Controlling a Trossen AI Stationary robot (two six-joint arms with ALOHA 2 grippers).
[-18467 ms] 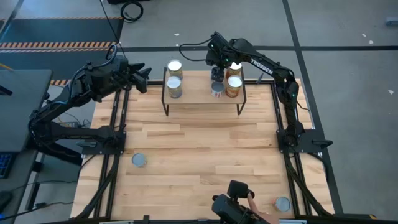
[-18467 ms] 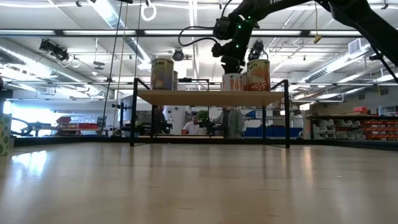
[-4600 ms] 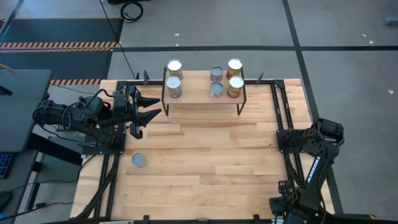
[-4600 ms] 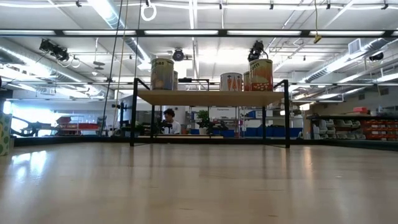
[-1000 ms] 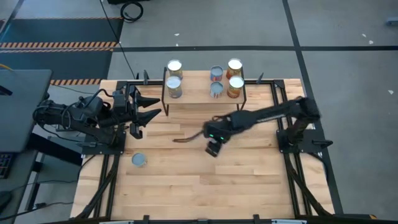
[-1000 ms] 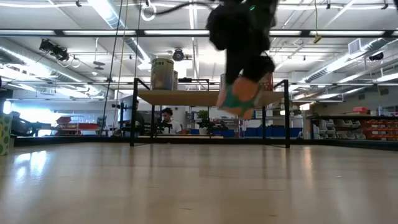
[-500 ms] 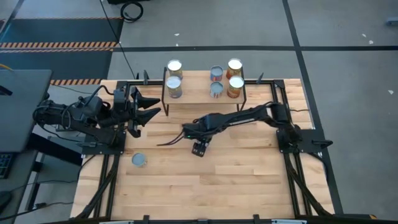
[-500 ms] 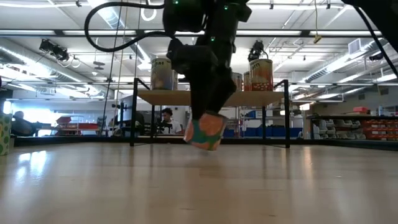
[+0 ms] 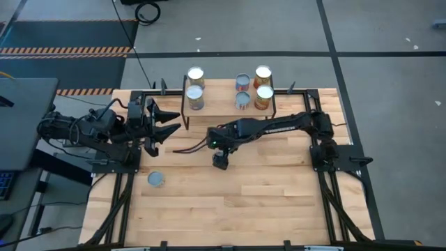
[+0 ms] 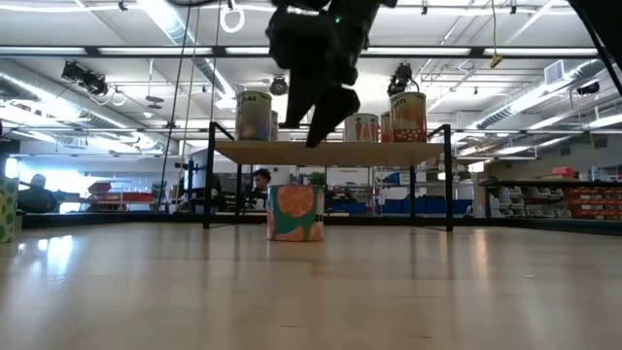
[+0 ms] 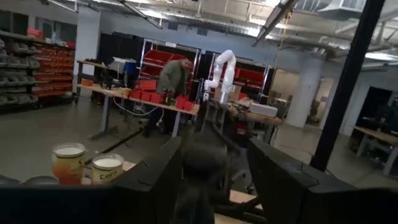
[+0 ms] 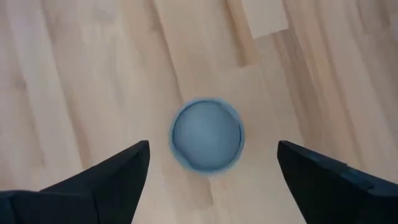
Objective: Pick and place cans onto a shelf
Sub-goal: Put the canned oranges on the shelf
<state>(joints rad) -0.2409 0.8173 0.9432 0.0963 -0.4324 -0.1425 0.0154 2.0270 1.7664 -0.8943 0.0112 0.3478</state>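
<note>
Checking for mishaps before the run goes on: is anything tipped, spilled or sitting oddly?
Nothing stands out. The can under the right pincer stands upright on the table, released, with the fingers spread wide above it. Another can sits upright near the left arm, and the cans on the shelf stand straight.

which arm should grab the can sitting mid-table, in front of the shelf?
Right. Its end effector hangs open directly over that can, fingers on either side. The left end effector is parked at the table's left edge, well away. Shelf is close behind.
</note>
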